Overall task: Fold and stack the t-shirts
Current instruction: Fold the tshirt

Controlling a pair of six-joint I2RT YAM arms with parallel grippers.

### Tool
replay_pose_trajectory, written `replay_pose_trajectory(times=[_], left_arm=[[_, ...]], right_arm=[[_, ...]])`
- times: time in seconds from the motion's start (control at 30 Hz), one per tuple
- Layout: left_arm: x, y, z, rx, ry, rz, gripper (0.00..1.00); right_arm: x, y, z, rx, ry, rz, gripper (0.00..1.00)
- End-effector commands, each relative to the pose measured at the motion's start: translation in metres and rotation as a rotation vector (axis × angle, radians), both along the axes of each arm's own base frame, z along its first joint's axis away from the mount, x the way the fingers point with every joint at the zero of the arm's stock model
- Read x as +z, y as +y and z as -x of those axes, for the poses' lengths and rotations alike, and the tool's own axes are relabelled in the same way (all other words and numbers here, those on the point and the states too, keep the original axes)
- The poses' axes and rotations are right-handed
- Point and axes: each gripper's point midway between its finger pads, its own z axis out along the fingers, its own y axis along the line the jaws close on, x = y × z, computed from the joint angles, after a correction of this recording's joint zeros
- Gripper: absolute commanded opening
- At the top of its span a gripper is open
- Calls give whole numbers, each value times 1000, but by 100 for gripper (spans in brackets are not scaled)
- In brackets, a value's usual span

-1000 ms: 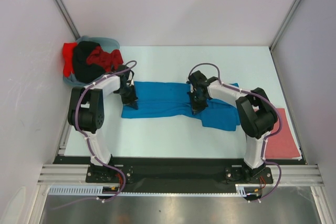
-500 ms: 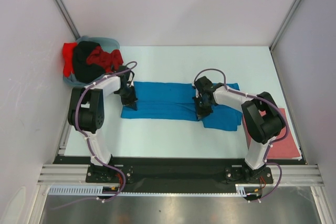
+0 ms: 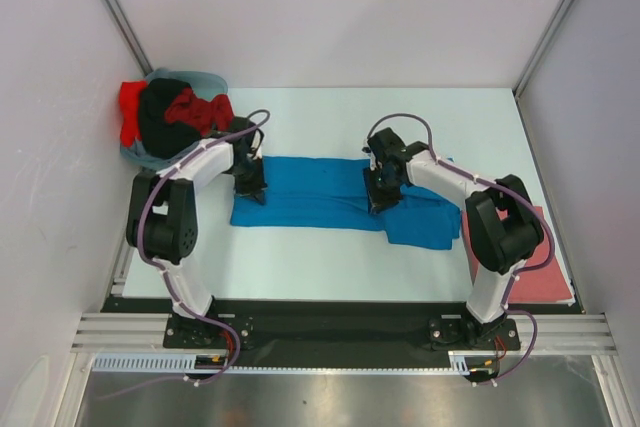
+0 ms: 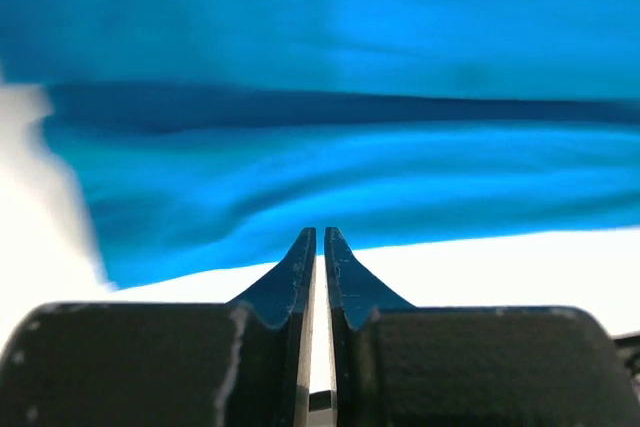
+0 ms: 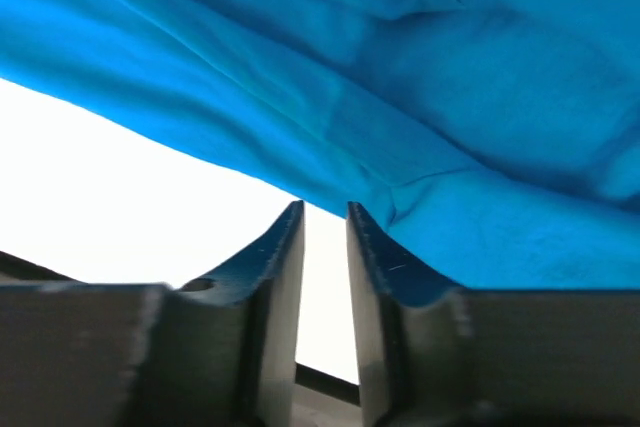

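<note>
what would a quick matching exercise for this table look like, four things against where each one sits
Things:
1 blue t-shirt
2 pinkish-red t-shirt
3 red and black shirts
4 left tool

Places:
a heaped in the far left corner
b over the blue t-shirt's left end
c spread across the middle
d flat at the near right edge

Pairs: 1-c; 2-d; 3-a; 4-b
</note>
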Motion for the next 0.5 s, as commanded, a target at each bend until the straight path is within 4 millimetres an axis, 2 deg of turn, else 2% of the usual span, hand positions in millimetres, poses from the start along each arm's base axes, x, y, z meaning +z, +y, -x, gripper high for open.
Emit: replay_pose_trajectory(times=[0.0,0.07,0.1,0.13,0.17,0.2,0.23,0.27,0.3,0.33,0.37,0.43,0.47], left_arm=[[32,-45,-17,-95,-105,126,11],[38,-70,-17,-155,-131,191,12],[41,-78,-18,-179,-147,213,13],[46,-88,-21,-205,-179,239,14],[50,-105,-16,-245,-181,294,19],[53,-115,-16,-267,-187,333,21],[57,-128,-18,-295,-206,386,23],[63,-148,-9,-333,-186,463,27],[63,-159,-8,-355,-175,502,28],[66,-171,-8,-381,-187,535,29],[69,-188,1,-424,-183,556,32],[76,-211,4,-481,-206,588,34],[79,-228,15,-513,-205,602,36]], right_arm=[[14,-12,-1,-37,-10,15,31],[14,-26,5,-82,8,35,32],[22,-39,2,-130,-9,33,35],[19,-49,9,-158,12,38,39],[21,-58,13,-191,22,35,44],[22,-75,12,-271,39,19,51],[33,-83,14,-304,19,-9,54],[27,-95,25,-348,58,-14,56],[30,-101,29,-388,71,-43,59],[31,-119,29,-459,77,-57,60],[33,-126,39,-489,89,-66,62],[33,-148,44,-571,98,-47,67],[34,-156,51,-596,108,-26,68]])
